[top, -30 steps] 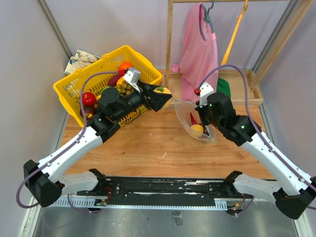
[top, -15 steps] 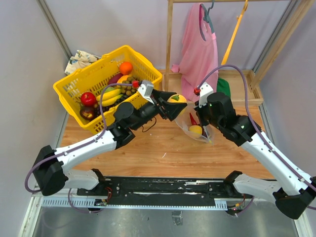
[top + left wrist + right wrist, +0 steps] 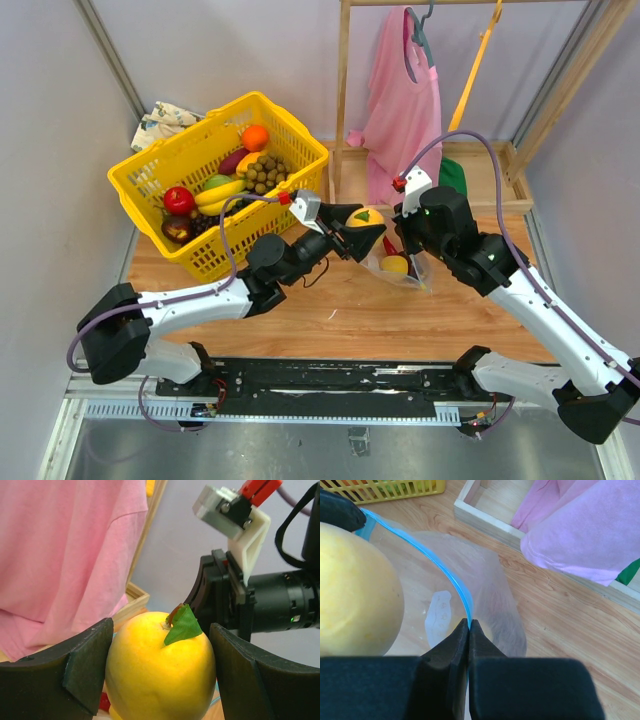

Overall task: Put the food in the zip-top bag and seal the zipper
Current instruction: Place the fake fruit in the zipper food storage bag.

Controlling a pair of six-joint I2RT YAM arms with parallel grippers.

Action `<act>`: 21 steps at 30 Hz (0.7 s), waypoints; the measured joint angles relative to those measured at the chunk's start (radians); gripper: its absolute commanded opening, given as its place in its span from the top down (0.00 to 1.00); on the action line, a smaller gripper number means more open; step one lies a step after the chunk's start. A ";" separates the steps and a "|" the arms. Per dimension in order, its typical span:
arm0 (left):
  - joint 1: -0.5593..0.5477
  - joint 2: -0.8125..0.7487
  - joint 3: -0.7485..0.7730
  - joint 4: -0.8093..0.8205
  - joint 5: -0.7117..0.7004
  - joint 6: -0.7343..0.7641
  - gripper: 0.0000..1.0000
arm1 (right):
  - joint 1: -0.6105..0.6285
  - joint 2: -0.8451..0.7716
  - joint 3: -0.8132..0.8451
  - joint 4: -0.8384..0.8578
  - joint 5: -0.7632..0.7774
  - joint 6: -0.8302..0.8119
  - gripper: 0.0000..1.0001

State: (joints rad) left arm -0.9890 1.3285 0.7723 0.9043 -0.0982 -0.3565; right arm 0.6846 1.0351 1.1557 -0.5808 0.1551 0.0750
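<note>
My left gripper [image 3: 362, 218] is shut on a yellow round fruit with a green leaf [image 3: 366, 215] and holds it at the open mouth of the clear zip-top bag [image 3: 408, 272]. The fruit fills the left wrist view [image 3: 150, 680] between both jaws. My right gripper [image 3: 403, 238] is shut on the bag's blue-green zipper strip [image 3: 432, 557] and holds that edge up [image 3: 469, 625]. A red chili [image 3: 388, 243] and a yellow fruit [image 3: 398, 264] lie inside the bag. The held fruit [image 3: 355, 595] and the bag's white label [image 3: 438, 611] show in the right wrist view.
A yellow basket [image 3: 150, 160] at the back left holds several more toy fruits. A pink garment [image 3: 405, 100] hangs on a wooden rack over a wooden tray [image 3: 495, 175]. A patterned cloth [image 3: 160, 120] lies behind the basket.
My left arm has carried the yellow fruit from beside the basket rightward to the bag's mouth. My right gripper has kept its hold on the zipper edge.
</note>
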 measured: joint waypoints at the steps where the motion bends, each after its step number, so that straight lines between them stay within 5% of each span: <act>1: -0.004 0.001 -0.012 0.011 -0.009 0.008 0.58 | 0.000 0.000 0.000 0.000 0.000 0.000 0.99; 21: -0.035 0.115 -0.024 -0.057 -0.044 0.167 0.40 | 0.000 0.000 0.000 0.000 -0.012 0.004 0.99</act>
State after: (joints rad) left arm -1.0245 1.4433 0.7486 0.8471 -0.1421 -0.1898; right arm 0.6846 1.0351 1.1557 -0.5804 0.1432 0.0788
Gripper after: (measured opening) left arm 0.774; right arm 0.014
